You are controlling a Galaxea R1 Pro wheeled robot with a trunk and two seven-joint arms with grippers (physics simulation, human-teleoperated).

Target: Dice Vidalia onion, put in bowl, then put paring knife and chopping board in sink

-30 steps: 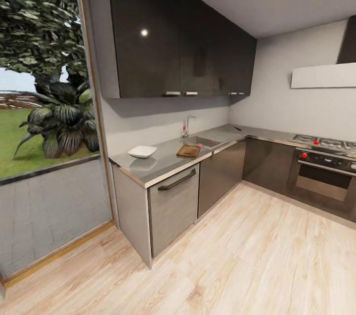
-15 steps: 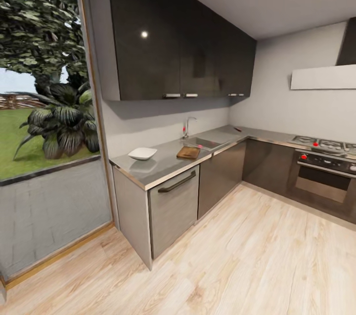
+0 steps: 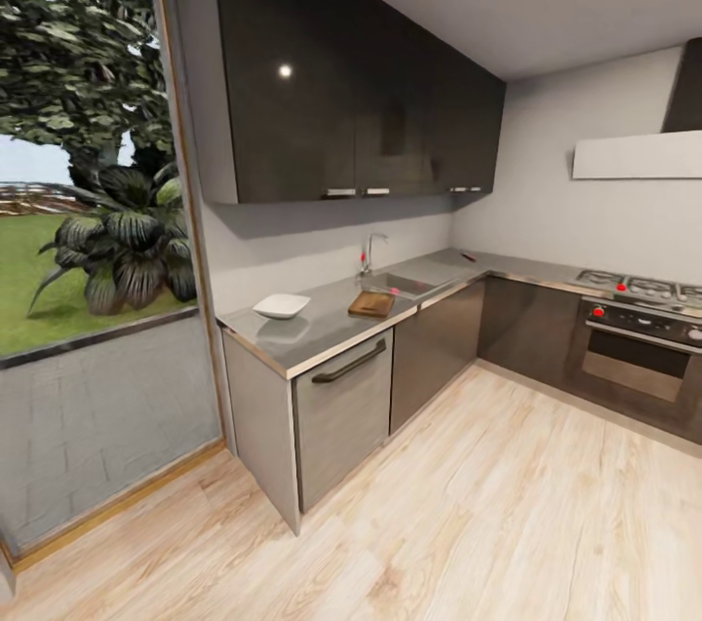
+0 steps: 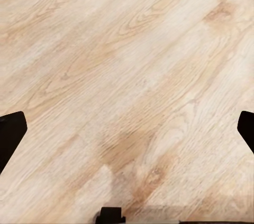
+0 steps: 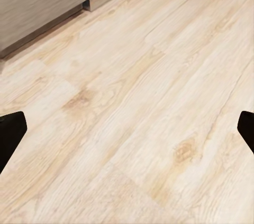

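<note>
Looking across the kitchen from the head view, the white bowl (image 3: 282,306) sits on the grey countertop (image 3: 322,329) near its window end. Right of it lies the chopping board (image 3: 371,304), its long axis running back toward the sink (image 3: 398,285), which it lies just in front of, below the chrome tap (image 3: 370,249). Both wrist views face the wood floor (image 4: 127,97); left gripper (image 4: 127,129) and right gripper (image 5: 127,134) each show fingertips spread wide apart, empty

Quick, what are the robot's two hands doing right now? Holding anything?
Left end effector: open, holding nothing, over the wooden floor.
Right end effector: open, holding nothing, also over the floor.
</note>
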